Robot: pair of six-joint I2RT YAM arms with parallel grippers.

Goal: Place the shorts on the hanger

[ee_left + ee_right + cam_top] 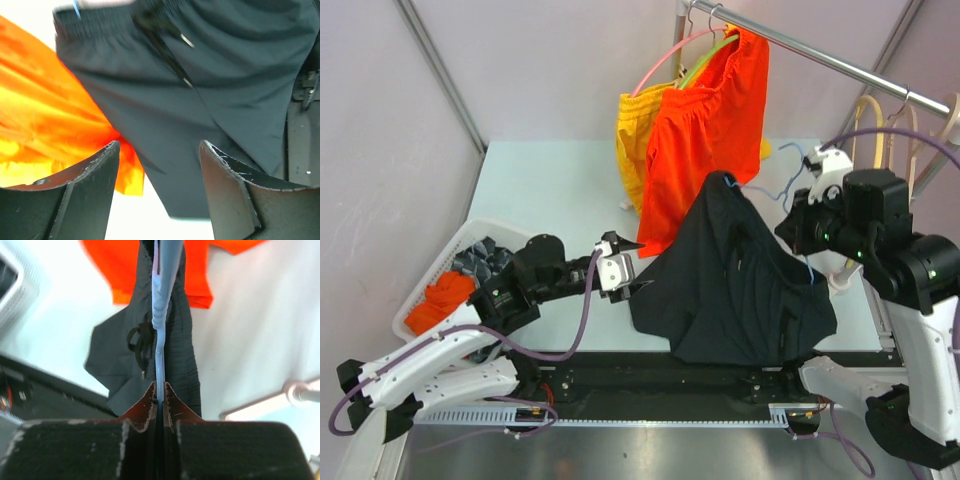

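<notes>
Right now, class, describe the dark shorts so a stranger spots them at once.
Above the pale blue table, find the metal clothes rail. In front of it, navy-black fabric shorts drape from a thin light-blue wire hanger; behind hang bright orange shorts and yellow shorts.

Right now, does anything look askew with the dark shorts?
Yes. The shorts hang lopsided on the hanger, peaked at one end with the rest sagging low in folds. The right gripper is shut on the hanger.
</notes>
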